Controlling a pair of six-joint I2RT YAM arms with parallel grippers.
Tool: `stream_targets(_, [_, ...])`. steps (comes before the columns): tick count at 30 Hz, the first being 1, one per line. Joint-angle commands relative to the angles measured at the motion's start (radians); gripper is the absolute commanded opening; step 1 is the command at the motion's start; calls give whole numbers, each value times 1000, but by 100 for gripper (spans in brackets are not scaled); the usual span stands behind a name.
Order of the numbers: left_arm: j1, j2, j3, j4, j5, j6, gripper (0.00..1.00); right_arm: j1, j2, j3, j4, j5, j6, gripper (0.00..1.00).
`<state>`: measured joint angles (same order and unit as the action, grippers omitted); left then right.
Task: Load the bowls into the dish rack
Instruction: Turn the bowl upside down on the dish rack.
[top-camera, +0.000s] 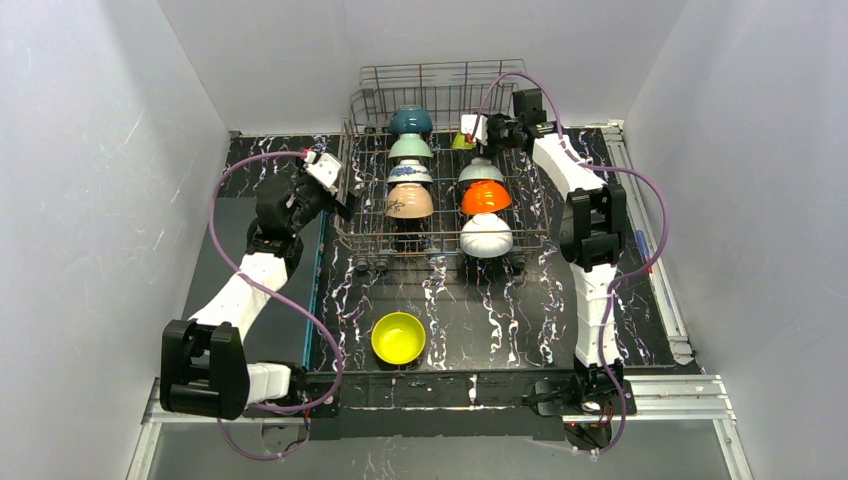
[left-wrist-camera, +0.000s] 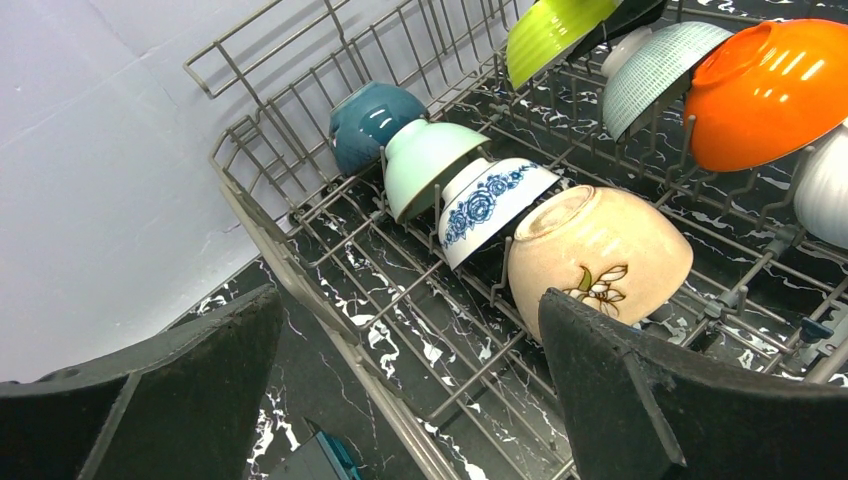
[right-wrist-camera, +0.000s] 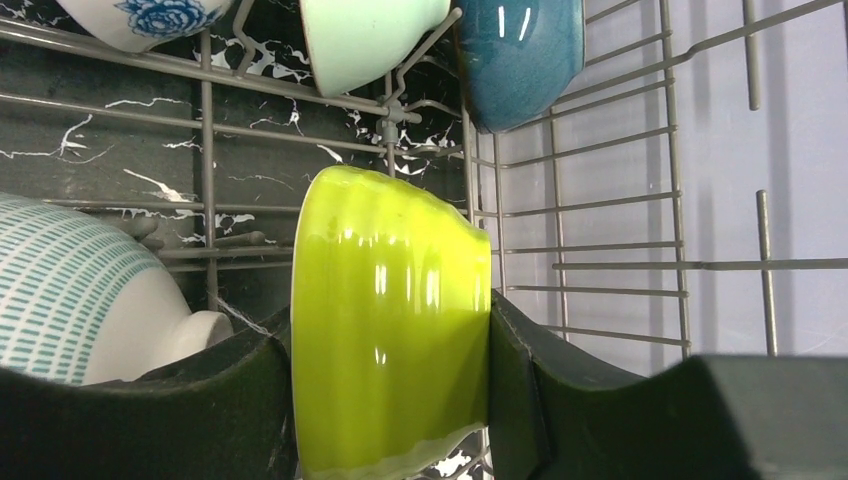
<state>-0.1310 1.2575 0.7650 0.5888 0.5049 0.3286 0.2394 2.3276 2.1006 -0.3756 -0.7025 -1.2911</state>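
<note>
The dish rack (top-camera: 365, 105) stands at the back middle of the table with several bowls on edge in two rows. The left row holds a teal-blue bowl (top-camera: 410, 121), a mint one, a blue-patterned one and a tan one (top-camera: 409, 201). The right row holds a teal-striped bowl (top-camera: 481, 170), an orange one (top-camera: 486, 196) and a white one (top-camera: 486, 236). My right gripper (right-wrist-camera: 390, 400) is shut on a yellow-green bowl (right-wrist-camera: 390, 320), held on edge at the rack's back right. Another yellow-green bowl (top-camera: 398, 337) sits upright on the table in front. My left gripper (left-wrist-camera: 410, 400) is open and empty over the rack's left rim.
A dark mat with a teal edge (top-camera: 318, 270) lies left of the rack under my left arm. Metal rails (top-camera: 655, 270) run along the table's right side. White walls close in on the left, back and right.
</note>
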Motion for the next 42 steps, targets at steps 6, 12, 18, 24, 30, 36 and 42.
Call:
stream_targets(6, [4, 5, -9, 24, 4, 1, 98, -7, 11, 55, 3, 94, -85, 1])
stream_targets(12, [3, 9, -9, 24, 7, 0, 98, -11, -18, 43, 2, 114, -101, 1])
stream_targets(18, [4, 11, -8, 25, 11, 0, 98, -16, -46, 33, 6, 122, -103, 1])
stream_targets(24, [4, 14, -9, 24, 15, -1, 98, -19, -81, 10, 39, 118, -99, 1])
stream_targets(30, [3, 14, -9, 25, 15, -1, 98, -19, -124, -36, 116, 108, -76, 1])
stream_targets(36, [4, 16, -9, 25, 16, -3, 98, -19, -142, -36, 135, 117, -77, 1])
stream_targets(42, [4, 14, -9, 24, 17, 0, 98, -19, -123, -17, 105, 121, -106, 1])
